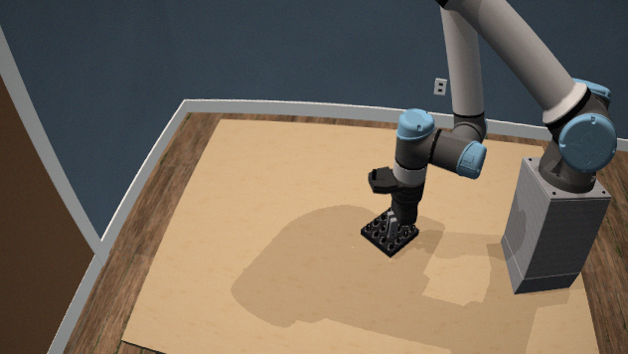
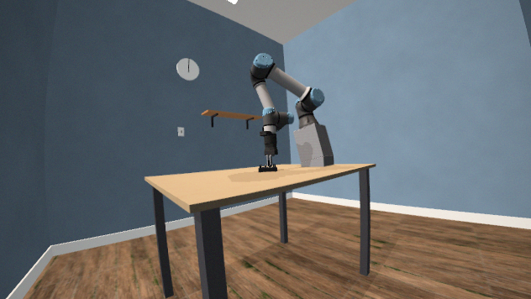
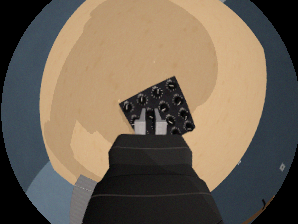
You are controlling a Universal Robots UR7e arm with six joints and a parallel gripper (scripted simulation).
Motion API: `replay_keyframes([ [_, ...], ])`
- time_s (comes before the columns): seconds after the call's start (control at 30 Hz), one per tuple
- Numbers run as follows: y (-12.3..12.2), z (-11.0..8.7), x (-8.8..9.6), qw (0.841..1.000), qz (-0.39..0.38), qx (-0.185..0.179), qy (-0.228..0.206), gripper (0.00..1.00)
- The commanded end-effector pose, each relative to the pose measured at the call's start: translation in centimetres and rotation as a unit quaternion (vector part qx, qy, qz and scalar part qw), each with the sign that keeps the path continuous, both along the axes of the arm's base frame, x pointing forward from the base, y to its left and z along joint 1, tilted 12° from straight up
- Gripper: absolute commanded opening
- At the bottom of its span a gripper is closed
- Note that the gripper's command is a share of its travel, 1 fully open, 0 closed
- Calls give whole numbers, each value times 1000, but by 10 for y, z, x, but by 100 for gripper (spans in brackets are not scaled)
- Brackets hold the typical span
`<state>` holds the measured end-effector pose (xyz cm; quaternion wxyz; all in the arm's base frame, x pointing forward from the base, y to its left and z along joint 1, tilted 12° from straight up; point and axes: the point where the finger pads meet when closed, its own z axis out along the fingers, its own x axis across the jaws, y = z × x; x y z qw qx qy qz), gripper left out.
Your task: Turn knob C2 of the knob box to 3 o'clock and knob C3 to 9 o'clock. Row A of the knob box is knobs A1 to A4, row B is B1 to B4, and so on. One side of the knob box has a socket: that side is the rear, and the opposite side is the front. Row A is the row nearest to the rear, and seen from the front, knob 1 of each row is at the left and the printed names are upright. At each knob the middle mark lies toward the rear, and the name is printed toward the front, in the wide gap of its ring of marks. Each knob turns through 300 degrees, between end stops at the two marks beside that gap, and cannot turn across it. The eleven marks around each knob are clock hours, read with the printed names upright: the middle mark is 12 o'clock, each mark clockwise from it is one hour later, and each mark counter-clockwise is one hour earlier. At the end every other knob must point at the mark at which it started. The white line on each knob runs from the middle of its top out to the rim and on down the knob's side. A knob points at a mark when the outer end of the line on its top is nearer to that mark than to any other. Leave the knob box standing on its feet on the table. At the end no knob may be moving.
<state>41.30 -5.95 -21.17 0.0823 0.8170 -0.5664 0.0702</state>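
The black knob box [image 1: 386, 234] stands on its feet on the wooden table, near the middle. It also shows in the exterior view [image 2: 267, 169] and in the wrist view [image 3: 158, 108] as a small dark square with several knobs. My gripper [image 1: 392, 230] points straight down onto the box. Its two light fingers stand narrow around one knob in the box's inner part, shut on it. The fingers hide that knob, and I cannot tell its name. The knobs' white lines and the printed names are too small to read.
The arm's grey pedestal [image 1: 556, 229] stands on the table to the right of the box. A wooden shelf [image 2: 231, 114] hangs on the far wall behind the arm. The table's front edge [image 2: 252, 193] lies well away from the box.
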Motion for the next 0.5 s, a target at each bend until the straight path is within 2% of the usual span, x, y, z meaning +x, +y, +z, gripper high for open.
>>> replay_keyframes([
  [0.0,0,0,0,999,48,0,9,30],
  [0.47,0,0,0,989,144,-2,30,30],
])
